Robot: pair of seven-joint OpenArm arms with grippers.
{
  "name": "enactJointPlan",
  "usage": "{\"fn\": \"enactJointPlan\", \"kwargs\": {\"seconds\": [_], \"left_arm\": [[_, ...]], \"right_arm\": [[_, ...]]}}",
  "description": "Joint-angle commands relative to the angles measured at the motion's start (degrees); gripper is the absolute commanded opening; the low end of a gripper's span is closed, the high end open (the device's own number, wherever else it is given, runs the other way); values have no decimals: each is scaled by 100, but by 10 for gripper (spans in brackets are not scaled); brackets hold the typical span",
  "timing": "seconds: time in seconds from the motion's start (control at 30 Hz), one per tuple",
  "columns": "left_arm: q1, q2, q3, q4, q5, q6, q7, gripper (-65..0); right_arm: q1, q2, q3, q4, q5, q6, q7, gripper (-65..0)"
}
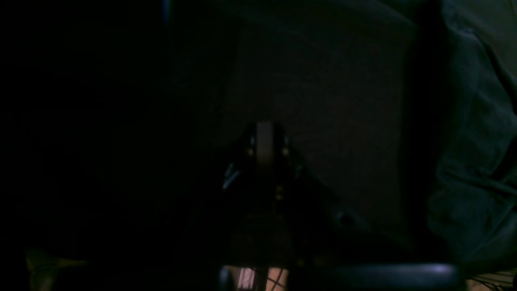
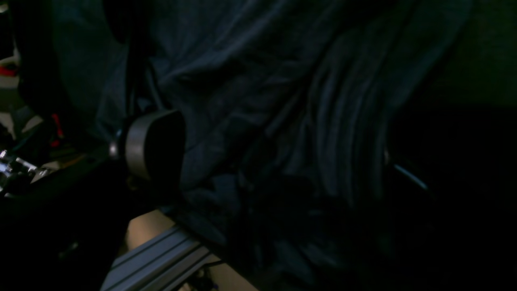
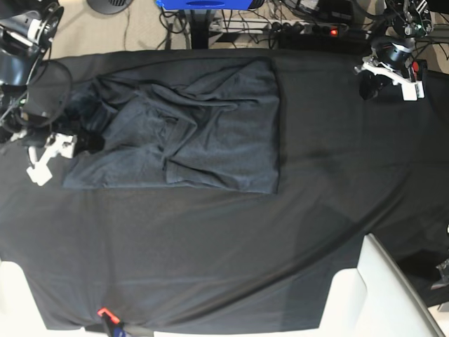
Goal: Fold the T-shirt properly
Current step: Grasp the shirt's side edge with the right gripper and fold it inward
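partly folded, by the look of it. t-shirt [image 3: 189,130] lying on the black table cloth [image 3: 337,168] toward the far left part of the table, near the far edge, already brought into a rough rectangle with a clean straight fold line along its right side and a fairly even near edge. middle still rumpled, with diagonal creases and a loose flap running across it; left end bunched and uneven, no sleeves showing spread out.

right gripper [image 3: 70,144] down at the left end of the shirt, at the bunched cloth, jaws spread wide; from the right wrist view only heavy folds of shirt [image 2: 282,101] filling the frame and one pale finger [image 2: 139,143] beside them, nothing pinched as far as can be made out. left gripper [image 3: 382,74] parked near the far right corner of the table, well apart from the shirt, fingers [image 1: 264,145] pressed together on nothing, bare cloth beneath.

probably left to do: smoothing the crumpled left end, flattening the middle creases, then at least one more fold across to bring it down to a compact, tidy shape. hard to judge the layers underneath from here.
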Motion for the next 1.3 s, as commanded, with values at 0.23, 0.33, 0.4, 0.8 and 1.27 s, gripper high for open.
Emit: {"fn": "enactJointPlan", "kwargs": {"seconds": [0.23,0.33,0.4,0.8,1.27], "left_arm": [[10,-73,-24,73,-82,-54,-114,-650],[10,-73,-24,73,-82,-54,-114,-650],[10,-73,-24,73,-82,-54,-114,-650],[10,-73,-24,73,-82,-54,-114,-650],[19,-64,-24,73,-82,-54,-114,-650]], "right_arm": [[-452,-111,-633,763,126,-119,-598,-176],[-460,-111,-642,763,135,-119,-422,-177],[-460,-102,-650,763,126,-119,-396,-180],[-170,-120,-677,781,126,-119,-378,-530],[-513,-278,-1556,2592,135,-119,-396,-645]]}}
